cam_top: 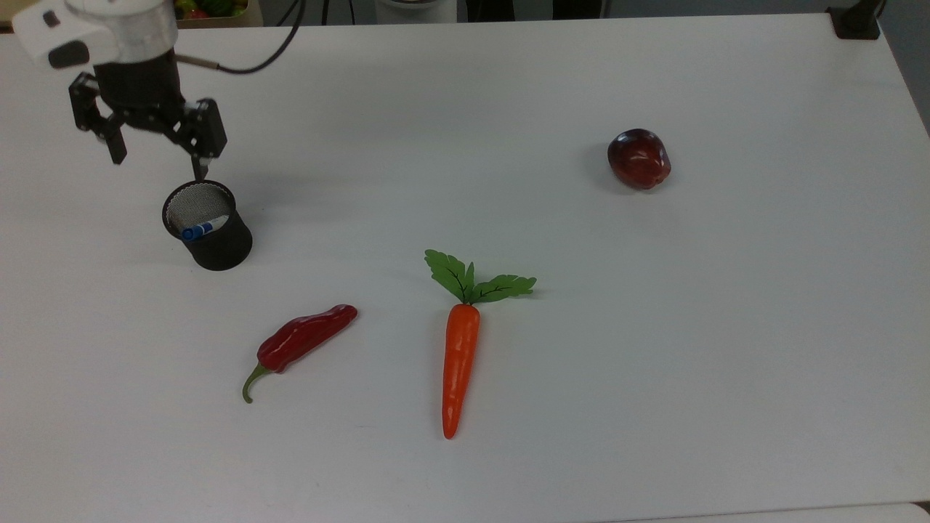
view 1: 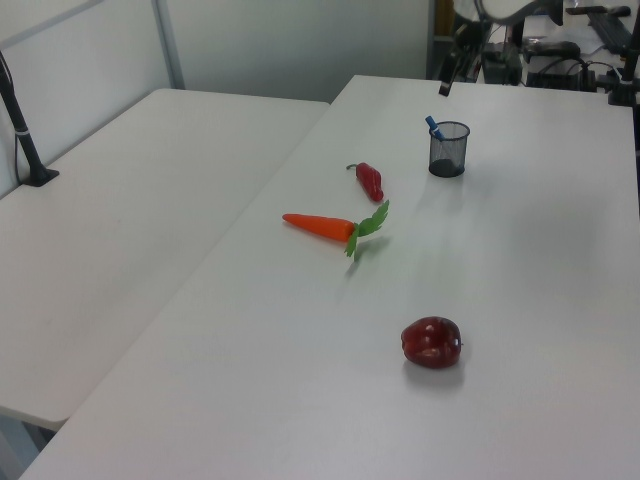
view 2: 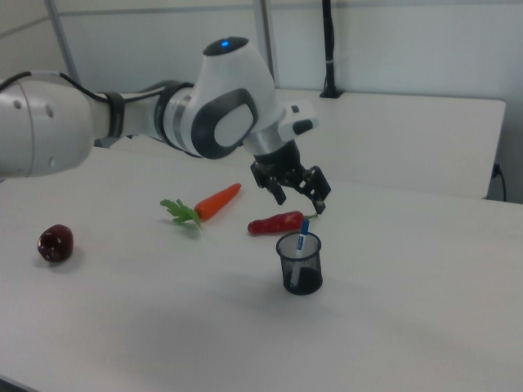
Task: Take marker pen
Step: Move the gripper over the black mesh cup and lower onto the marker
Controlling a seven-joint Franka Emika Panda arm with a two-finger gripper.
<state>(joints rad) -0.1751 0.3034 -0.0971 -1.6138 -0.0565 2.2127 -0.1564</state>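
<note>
The gripper [cam_top: 156,156], fingers apart and empty, hangs above and just behind the cup [cam_top: 211,240]; the marker pen [cam_top: 203,228] leans inside the cup, blue cap up.

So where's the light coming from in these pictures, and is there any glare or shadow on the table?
In the top view the table is lit evenly from above; the apple and mesh cup cast only faint, soft shadows. A dim blurred shadow lies to the top view's right of the gripper. In the left view the tabletop shows a pale sheen near the cup. In the right view, shadows under the cup are soft too.
</note>
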